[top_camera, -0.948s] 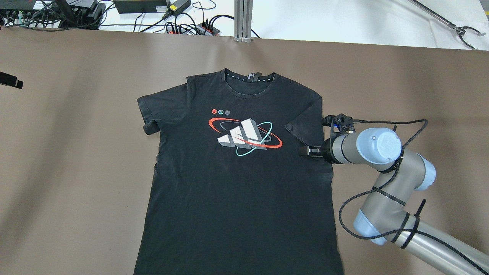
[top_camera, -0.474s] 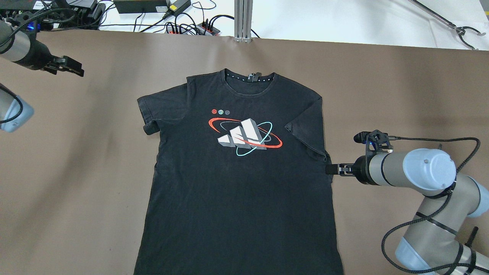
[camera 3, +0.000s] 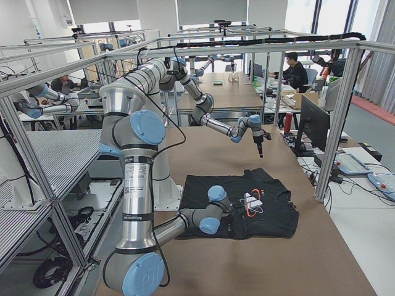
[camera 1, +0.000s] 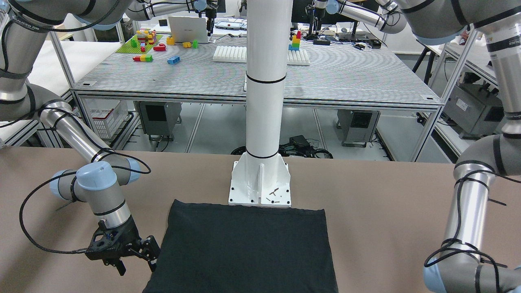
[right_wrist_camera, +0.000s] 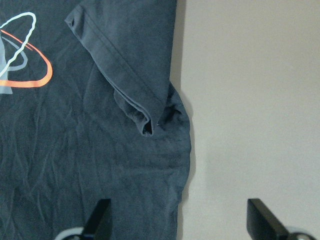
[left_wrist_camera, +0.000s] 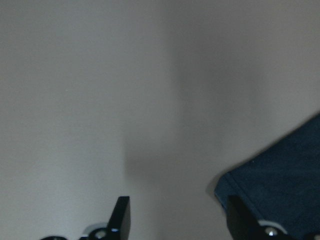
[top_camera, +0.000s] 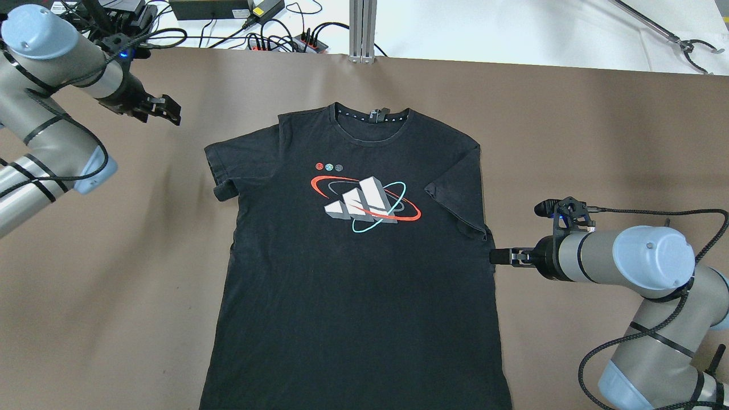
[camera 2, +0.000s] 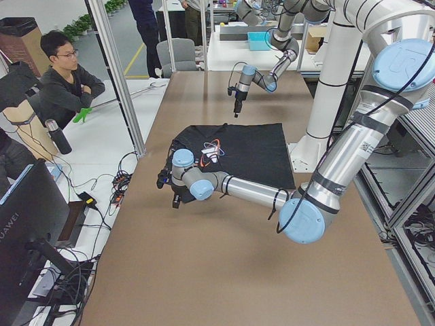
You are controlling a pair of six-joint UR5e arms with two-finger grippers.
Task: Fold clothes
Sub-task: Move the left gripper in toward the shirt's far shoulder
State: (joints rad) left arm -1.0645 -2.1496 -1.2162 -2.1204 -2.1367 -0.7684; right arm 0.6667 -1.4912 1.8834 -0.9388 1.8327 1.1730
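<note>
Records black T-shirt (top_camera: 353, 273) spread flat, print up, mid-table (top_camera: 569, 125); right fingers (top_camera: 500, 257) wide open, empty, straddling its right side edge below the folded-in sleeve; left fingers (top_camera: 169, 117) open, empty, over bare table near the left sleeve.

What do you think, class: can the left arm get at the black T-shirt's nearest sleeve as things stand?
Probably yes. The left gripper hovers open near that sleeve, which lies flat and uncovered, with only bare table between them.
</note>
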